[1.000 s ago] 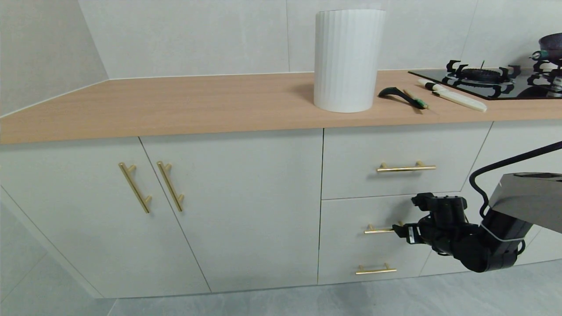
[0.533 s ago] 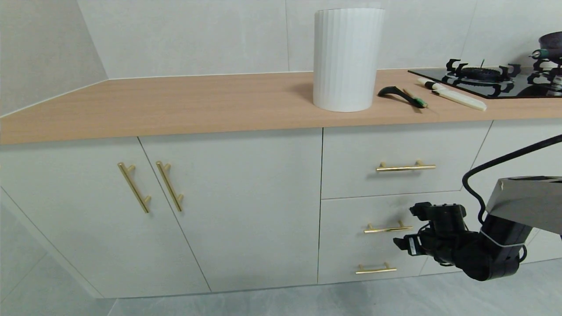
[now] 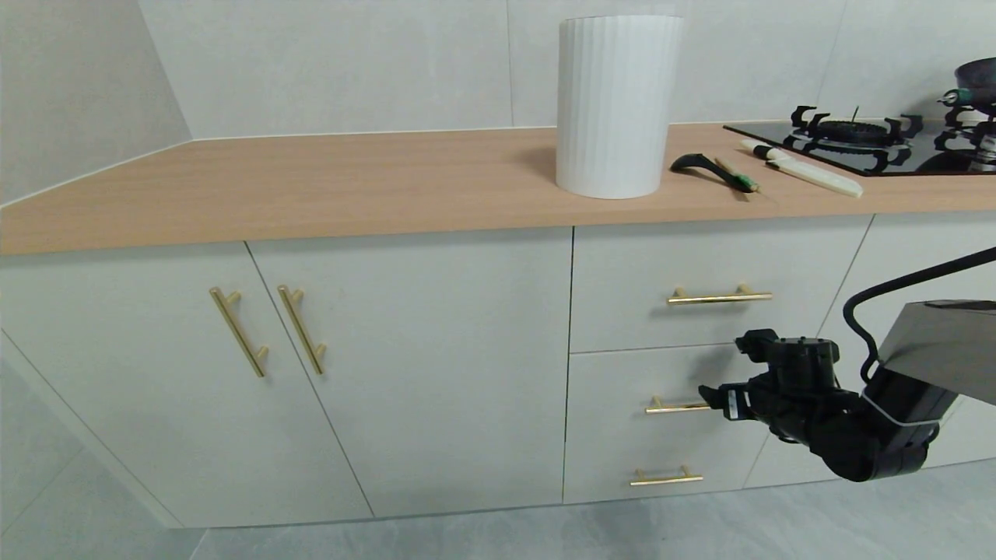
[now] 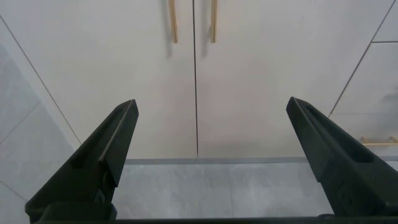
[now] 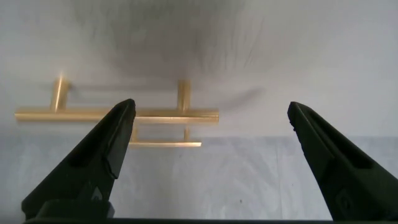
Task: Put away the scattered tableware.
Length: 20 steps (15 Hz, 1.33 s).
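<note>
Spoon (image 3: 704,166) between canister (image 3: 615,109) and knife (image 3: 813,176)

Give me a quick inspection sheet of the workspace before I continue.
Surface: wooden countertop, drawers below shut.
Job's things: black spoon and white knife lie right of the white ribbed canister.
Clutter: nothing seen.
End effectors: right end effector open, at the middle drawer handle; left end effector open, facing cabinet doors.
Cables: black cable arcs up behind the right end effector.
Surroundings: gas hob, tiled wall, grey floor.
</note>
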### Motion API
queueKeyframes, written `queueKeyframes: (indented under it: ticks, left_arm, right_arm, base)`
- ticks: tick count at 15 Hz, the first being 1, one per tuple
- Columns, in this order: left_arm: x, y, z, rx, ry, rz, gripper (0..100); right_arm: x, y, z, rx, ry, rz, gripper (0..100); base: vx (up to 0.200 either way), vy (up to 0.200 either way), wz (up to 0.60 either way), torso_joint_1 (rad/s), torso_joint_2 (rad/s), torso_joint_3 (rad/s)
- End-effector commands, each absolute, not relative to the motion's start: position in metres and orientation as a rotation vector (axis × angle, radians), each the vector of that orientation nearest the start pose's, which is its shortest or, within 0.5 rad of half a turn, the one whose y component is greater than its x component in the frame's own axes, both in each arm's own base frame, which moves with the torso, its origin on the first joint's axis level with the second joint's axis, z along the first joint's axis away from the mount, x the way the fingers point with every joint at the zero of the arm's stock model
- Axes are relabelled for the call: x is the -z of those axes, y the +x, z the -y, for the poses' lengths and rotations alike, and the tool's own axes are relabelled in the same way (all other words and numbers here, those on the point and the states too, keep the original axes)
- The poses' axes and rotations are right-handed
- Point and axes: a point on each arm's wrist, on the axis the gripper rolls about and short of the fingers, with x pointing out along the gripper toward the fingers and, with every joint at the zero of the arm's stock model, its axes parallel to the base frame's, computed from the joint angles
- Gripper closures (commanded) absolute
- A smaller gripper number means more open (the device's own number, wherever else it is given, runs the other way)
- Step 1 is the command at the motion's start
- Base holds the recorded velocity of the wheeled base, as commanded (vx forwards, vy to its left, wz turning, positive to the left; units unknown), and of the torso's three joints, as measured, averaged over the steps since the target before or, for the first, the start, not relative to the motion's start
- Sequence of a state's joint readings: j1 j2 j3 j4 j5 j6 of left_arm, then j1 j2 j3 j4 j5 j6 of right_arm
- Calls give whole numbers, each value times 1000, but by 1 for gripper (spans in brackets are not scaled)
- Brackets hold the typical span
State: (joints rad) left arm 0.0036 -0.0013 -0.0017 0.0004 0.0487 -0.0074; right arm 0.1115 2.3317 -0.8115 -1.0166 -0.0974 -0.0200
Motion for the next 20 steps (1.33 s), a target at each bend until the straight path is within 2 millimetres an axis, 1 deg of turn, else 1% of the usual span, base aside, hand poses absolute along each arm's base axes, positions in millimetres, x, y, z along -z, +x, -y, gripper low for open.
queueKeyframes:
  ticks: [1, 7, 15, 20]
  left_arm:
    - [-76, -23, -1, -54, -8, 3, 0]
    - [-76, -23, -1, -54, -8, 2, 0]
    - [-76, -23, -1, -54, -8, 3, 0]
    - [-76, -23, -1, -54, -8, 3, 0]
  right_arm:
    - [18, 390, -40, -16, -74, -510, 0]
    - [28, 399, -41, -16, -74, -510, 0]
    - [44, 394, -43, -25, -89, -560, 0]
    - [47, 389, -46, -37, -104, -580, 0]
  base:
    - [0, 0, 0, 0, 0, 0]
    - [0, 0, 0, 0, 0, 0]
    - [0, 0, 0, 0, 0, 0]
    - [0, 0, 0, 0, 0, 0]
